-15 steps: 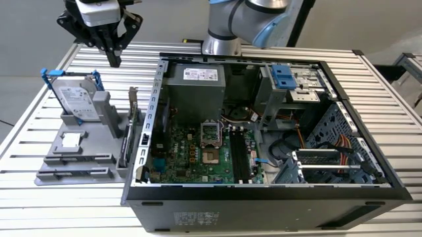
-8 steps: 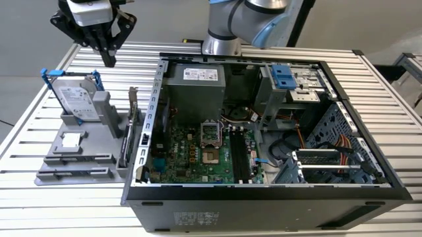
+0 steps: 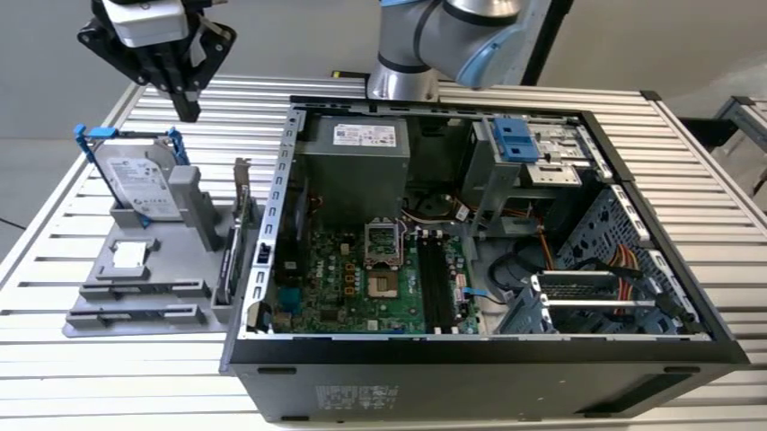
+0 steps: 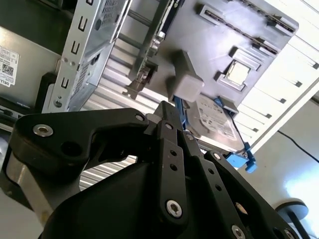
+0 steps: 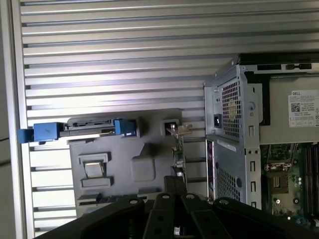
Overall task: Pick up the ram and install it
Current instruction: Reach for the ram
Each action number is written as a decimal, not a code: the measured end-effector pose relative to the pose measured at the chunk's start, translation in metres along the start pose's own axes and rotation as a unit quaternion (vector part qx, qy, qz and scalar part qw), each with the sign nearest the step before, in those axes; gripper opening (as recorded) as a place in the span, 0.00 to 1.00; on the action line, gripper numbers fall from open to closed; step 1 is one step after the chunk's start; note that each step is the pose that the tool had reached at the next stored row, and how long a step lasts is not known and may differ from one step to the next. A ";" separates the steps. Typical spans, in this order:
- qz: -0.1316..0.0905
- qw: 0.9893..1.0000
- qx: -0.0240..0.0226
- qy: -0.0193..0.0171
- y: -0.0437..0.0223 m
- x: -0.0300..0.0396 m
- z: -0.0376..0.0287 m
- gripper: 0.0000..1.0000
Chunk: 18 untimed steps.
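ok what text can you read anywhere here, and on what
power supply label: "DELL", other print too small to read
hard drive label: too small to read
case front sticker: blurred, unreadable
No other text here can be quoted reliably.

From up high, the exterior view looks down over the open computer case (image 3: 480,350), the claw (image 3: 187,112) small and far off. Both wrist views sit right behind the claw, looking past its tip: the first wrist view straight down, the second wrist view slantwise and nearer. All three share the grey holder (image 3: 132,301) under the claw and the case beside it.
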State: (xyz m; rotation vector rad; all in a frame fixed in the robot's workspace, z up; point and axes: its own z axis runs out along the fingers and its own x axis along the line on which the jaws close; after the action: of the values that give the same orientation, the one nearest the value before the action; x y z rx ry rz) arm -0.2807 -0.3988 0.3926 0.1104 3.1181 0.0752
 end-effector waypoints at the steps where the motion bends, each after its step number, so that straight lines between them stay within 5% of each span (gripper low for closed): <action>1: 0.000 1.000 0.000 0.000 -0.0001 0.0012 0.0000 0.00; 18: 0.000 1.000 0.000 0.000 -0.0019 0.0243 -0.0005 0.00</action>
State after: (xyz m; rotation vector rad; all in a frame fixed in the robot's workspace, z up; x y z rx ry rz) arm -0.3051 -0.3990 0.3926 0.1104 3.1180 0.0757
